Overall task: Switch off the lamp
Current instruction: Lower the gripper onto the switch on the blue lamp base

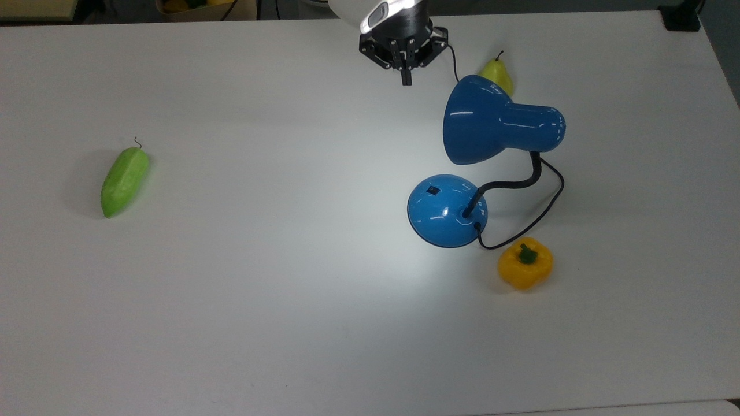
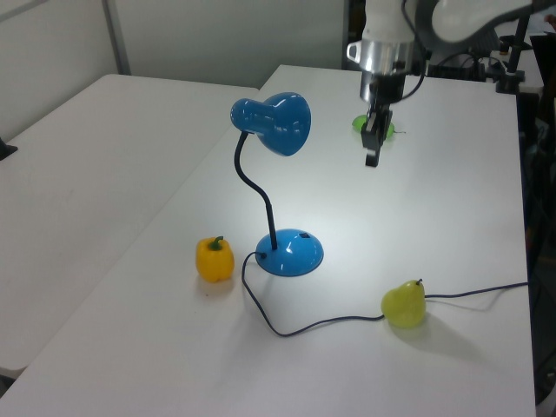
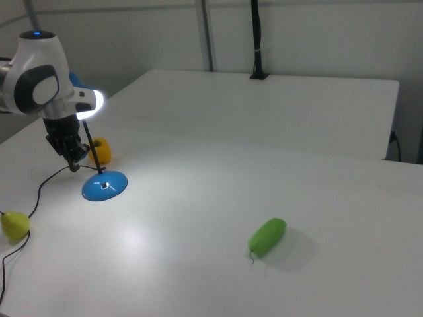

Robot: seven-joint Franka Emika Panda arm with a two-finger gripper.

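Note:
The lamp is glossy blue, with its shade (image 1: pixel 491 124) held on a black bendy neck over a round base (image 1: pixel 445 211). A small black switch (image 1: pixel 432 189) sits on the base's upper left in the top view. It is lit and throws a bright patch on the table. My gripper (image 1: pixel 406 78) hangs above the table near the far edge, up and left of the shade in the top view, with its fingers shut on nothing. In the left view the gripper (image 2: pixel 372 156) is right of the shade (image 2: pixel 274 122), well above the base (image 2: pixel 291 254). The right view has the gripper (image 3: pixel 74 165) just left of the base (image 3: pixel 104 187).
A yellow-green pear (image 1: pixel 496 74) lies behind the shade, beside the black cord (image 1: pixel 428 37). A yellow bell pepper (image 1: pixel 525 266) sits near the base, by the cord loop. A green vegetable (image 1: pixel 124 180) lies far on the top view's left. The table (image 1: pixel 260 300) is white.

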